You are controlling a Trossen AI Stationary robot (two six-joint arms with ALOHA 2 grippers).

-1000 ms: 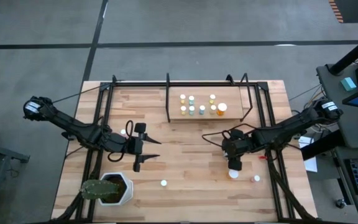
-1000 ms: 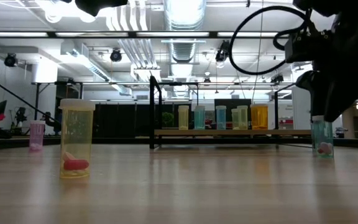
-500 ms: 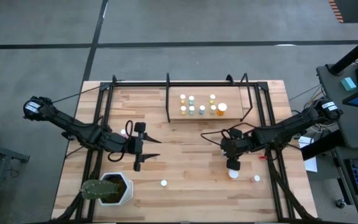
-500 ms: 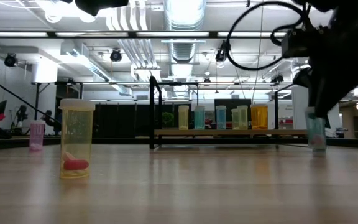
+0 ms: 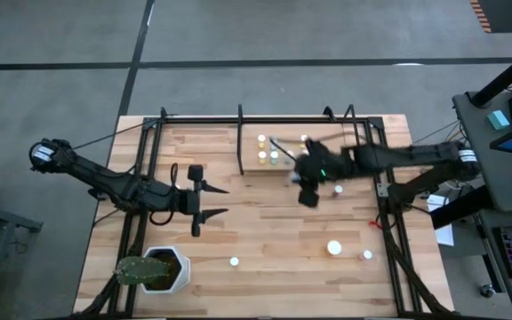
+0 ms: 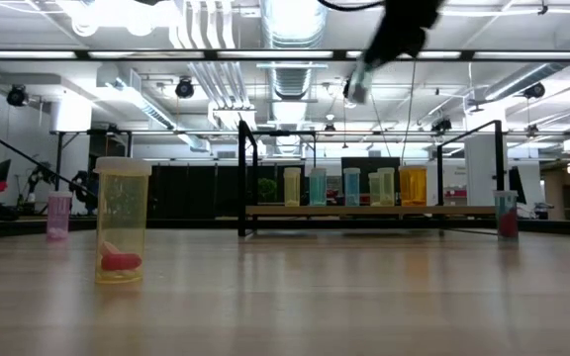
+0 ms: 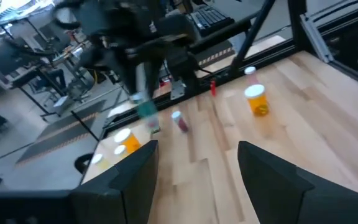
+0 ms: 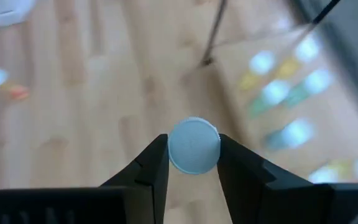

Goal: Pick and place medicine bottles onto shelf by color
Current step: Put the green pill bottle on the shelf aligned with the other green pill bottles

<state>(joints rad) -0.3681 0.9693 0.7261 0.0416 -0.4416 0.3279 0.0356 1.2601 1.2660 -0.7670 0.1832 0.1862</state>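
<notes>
One bottle [image 8: 193,145] sits clamped in the right gripper [image 8: 193,163], plain only wrist-side.

High view: overhead, straight down on whole table [image 5: 265,222]. Low view: tabletop level, facing the room. Wrist views: close, looking past own fingers. High and low views share the shelf [image 5: 332,142].

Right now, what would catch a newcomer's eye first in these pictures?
The right end effector in mid-air near the shelf, shut on a pale-capped bottle. Then the row of colored bottles on that shelf at the table's far side, and the yellow bottle standing closest in the low view.
</notes>
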